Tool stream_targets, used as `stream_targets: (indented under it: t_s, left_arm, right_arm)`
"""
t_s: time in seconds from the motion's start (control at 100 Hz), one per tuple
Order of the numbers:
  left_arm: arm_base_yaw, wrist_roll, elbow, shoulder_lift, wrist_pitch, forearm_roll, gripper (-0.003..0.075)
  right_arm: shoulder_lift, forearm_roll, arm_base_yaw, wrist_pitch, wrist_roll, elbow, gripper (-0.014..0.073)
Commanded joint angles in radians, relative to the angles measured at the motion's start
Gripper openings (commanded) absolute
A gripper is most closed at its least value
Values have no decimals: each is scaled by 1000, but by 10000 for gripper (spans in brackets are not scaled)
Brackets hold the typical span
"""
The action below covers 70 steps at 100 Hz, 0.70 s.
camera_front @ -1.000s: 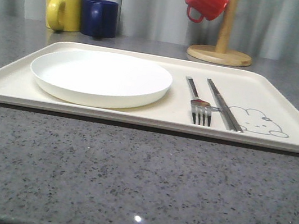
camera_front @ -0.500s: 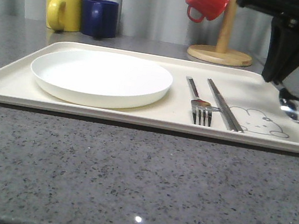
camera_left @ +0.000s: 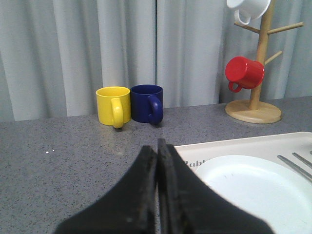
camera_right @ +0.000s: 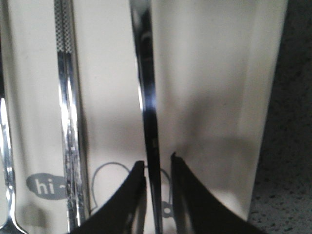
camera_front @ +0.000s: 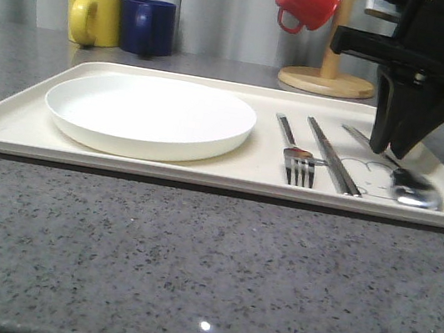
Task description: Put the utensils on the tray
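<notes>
Utensils lay in a row on the right half of the cream tray (camera_front: 8, 133), which sat on the grey speckled tabletop (camera_front: 188, 271). From the front we saw the fork (camera_front: 296, 154), then the chopsticks (camera_front: 332, 155) just beside it, then the spoon (camera_front: 414, 190) nearest the tray's right rim, its bowl resting over the rabbit drawing. A white plate (camera_front: 150, 115) filled the tray's left half.

Our right gripper (camera_front: 393, 151) stood upright over the spoon handle. In the right wrist view its fingers (camera_right: 134, 195) sat a narrow gap apart on either side of the handle; we could not tell whether they pressed on it or had let go.

Our left gripper (camera_left: 157, 161) had its fingers pressed together, holding nothing, well above the tabletop.

We judged the task almost done: every utensil rested on the tray, and only releasing the spoon and lifting away remained.
</notes>
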<state>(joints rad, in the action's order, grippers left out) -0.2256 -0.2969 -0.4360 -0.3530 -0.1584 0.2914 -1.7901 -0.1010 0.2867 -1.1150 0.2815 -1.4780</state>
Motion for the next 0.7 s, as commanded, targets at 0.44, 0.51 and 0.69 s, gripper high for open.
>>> stream_targets:
  t_s: [0.44,0.51,0.69]
  left_arm:
    - [-7,3,-27,-6,83,3,-18]
    - [-7,3,-27,-6,83,3,-18]
    - [-7,3,-27,-6,83,3,-18]
  right_arm:
    - [215,118,-31,68,-30,-23,327]
    - [283,134,-55,91,-47,-5,327]
    - [492,161,-137,156,-72,115,321]
